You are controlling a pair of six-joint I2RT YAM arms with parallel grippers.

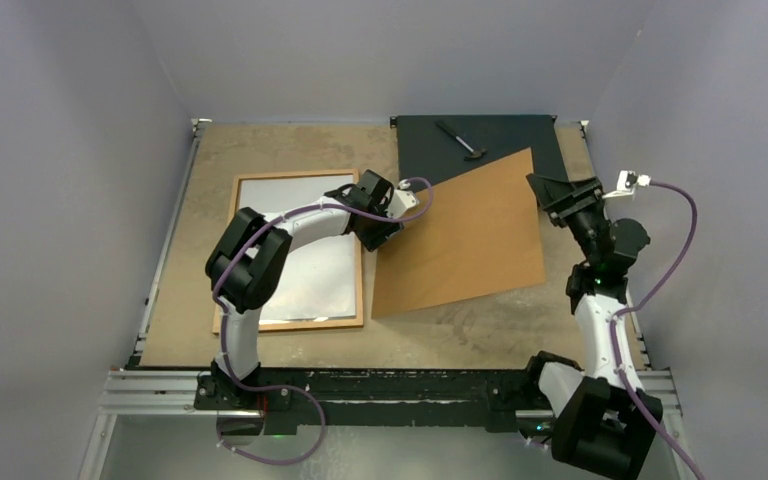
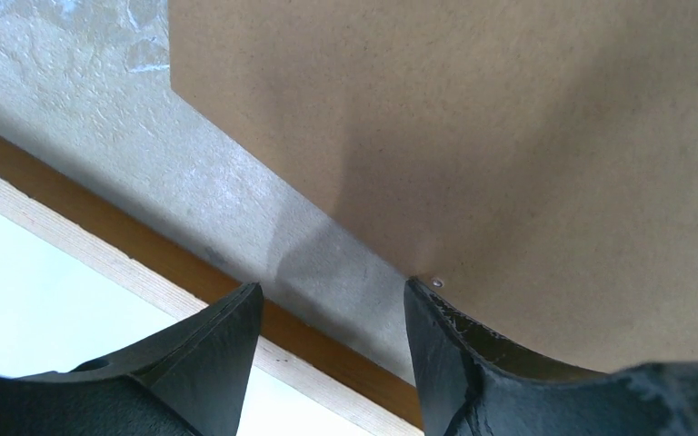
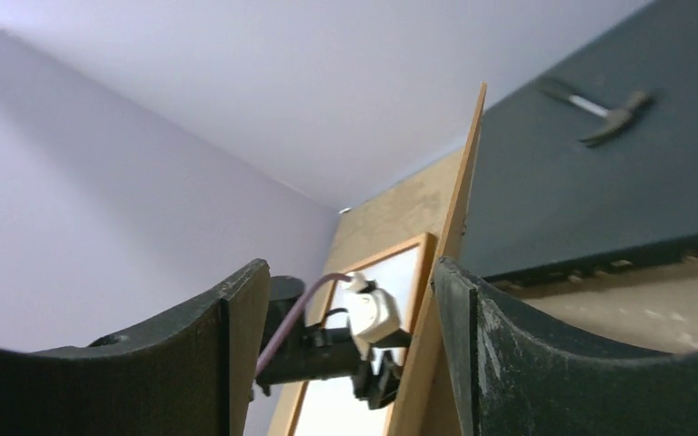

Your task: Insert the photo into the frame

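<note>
The frame, thin orange-brown wood, lies flat on the left of the table. A white sheet fills it and looks like the photo with its plain back up; no print shows. A brown hardboard sheet is tilted up to the frame's right, its right side raised off the table. My left gripper is open over the gap between the frame's rail and the board's left edge, one fingertip touching that edge. My right gripper is open around the board's far right corner. The board's edge rests against one finger, well clear of the other.
A black flat box sits at the back with a small hammer on it, and the board's far corner overlaps it. The table is rough beige board, with grey walls close on both sides.
</note>
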